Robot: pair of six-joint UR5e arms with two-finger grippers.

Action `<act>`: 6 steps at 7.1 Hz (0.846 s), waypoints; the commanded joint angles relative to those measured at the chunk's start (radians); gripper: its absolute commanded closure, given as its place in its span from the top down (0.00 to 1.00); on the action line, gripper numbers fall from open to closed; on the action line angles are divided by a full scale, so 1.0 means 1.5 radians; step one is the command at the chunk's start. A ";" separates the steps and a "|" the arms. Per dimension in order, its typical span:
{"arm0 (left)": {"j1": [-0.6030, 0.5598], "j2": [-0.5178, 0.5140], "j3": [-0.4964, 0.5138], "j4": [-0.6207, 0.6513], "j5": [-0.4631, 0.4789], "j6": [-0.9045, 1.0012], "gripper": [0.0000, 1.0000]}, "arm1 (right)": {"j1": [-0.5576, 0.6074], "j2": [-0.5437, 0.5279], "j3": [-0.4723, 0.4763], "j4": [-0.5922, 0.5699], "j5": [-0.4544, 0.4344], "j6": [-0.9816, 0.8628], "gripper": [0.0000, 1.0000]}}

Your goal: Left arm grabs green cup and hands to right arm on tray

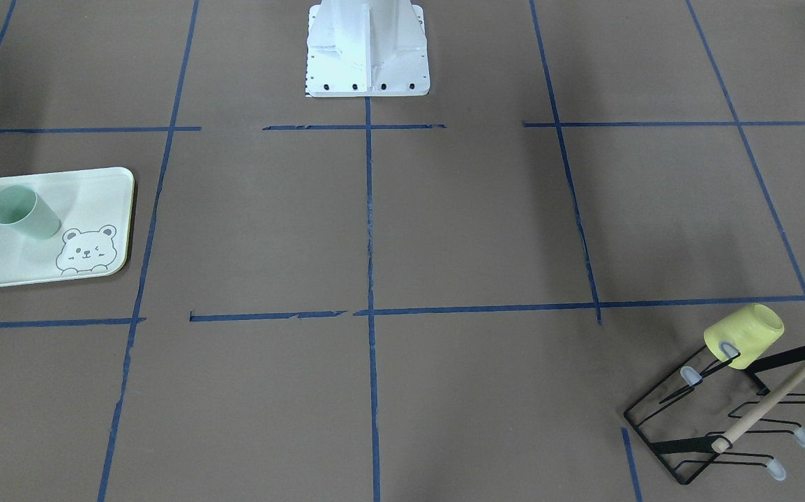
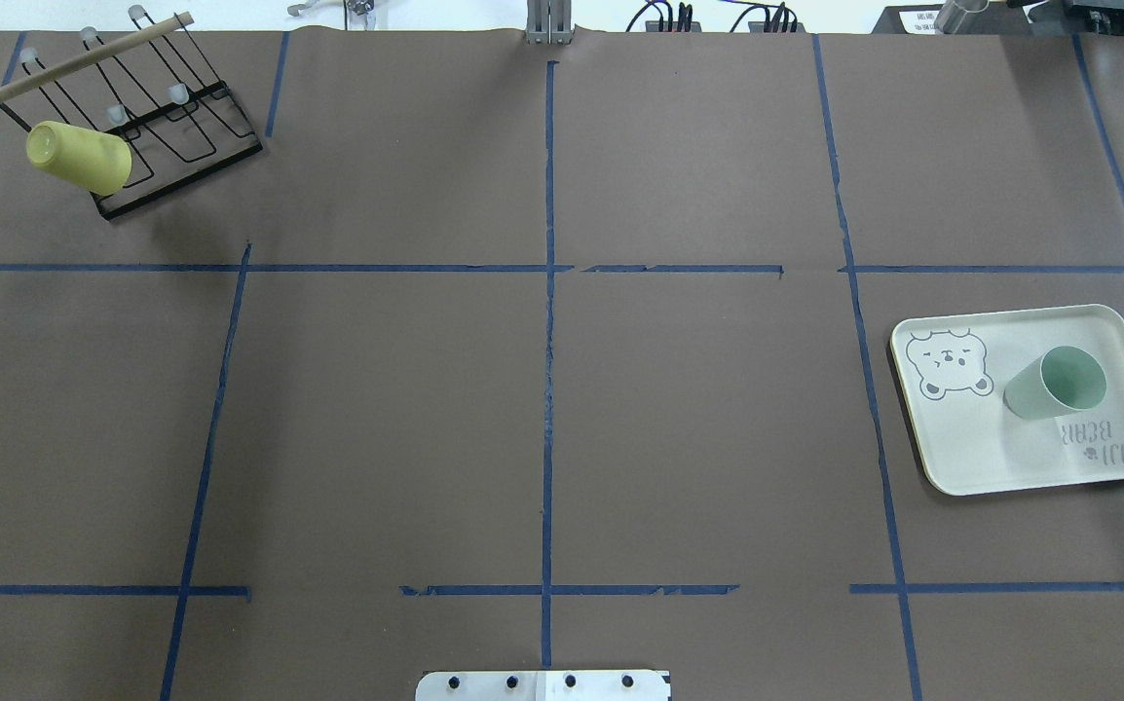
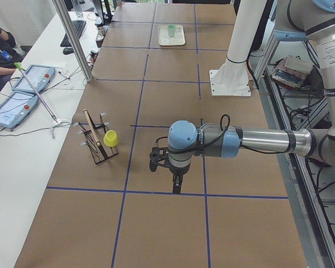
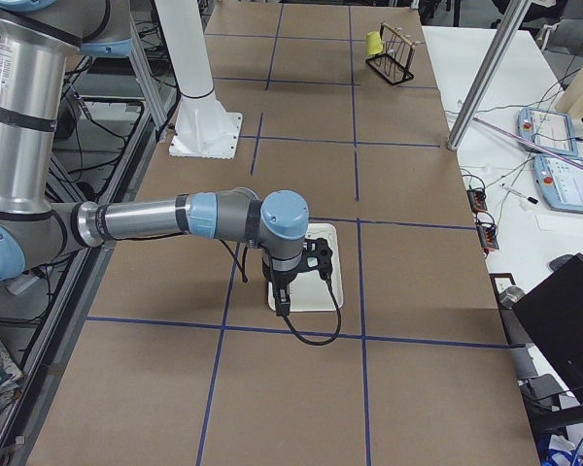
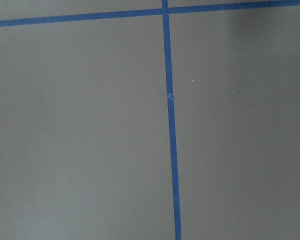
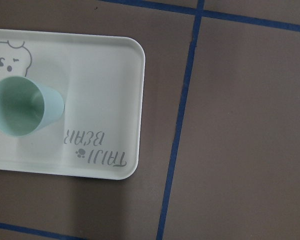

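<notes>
The green cup (image 1: pixel 24 213) stands upright, mouth up, on the pale green tray (image 1: pixel 99 199) with the bear drawing. Cup (image 2: pixel 1054 383) and tray (image 2: pixel 971 453) lie at the right in the overhead view, and both show in the right wrist view, cup (image 6: pixel 22 106) on tray (image 6: pixel 107 95). The right gripper (image 4: pixel 280 303) hangs above the tray (image 4: pixel 331 282), apart from the cup, and I cannot tell whether it is open. The left gripper (image 3: pixel 177 184) hangs over bare table near a tape crossing, and I cannot tell its state. No fingers show in either wrist view.
A pale yellow cup (image 1: pixel 744 336) hangs on a black wire rack (image 1: pixel 695 446) with a wooden bar, at the table's far left in the overhead view (image 2: pixel 78 157). The white robot base (image 1: pixel 367 49) stands at mid table edge. Blue tape lines grid the brown surface.
</notes>
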 commanded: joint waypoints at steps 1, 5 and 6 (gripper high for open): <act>0.002 0.001 -0.001 0.000 -0.001 0.000 1.00 | 0.001 0.000 -0.002 0.005 0.012 0.021 1.00; 0.002 -0.005 -0.002 -0.003 -0.001 0.000 1.00 | 0.000 -0.001 -0.003 0.015 0.013 0.021 1.00; 0.002 -0.005 -0.002 -0.008 -0.001 0.000 1.00 | 0.000 -0.001 -0.003 0.015 0.013 0.021 1.00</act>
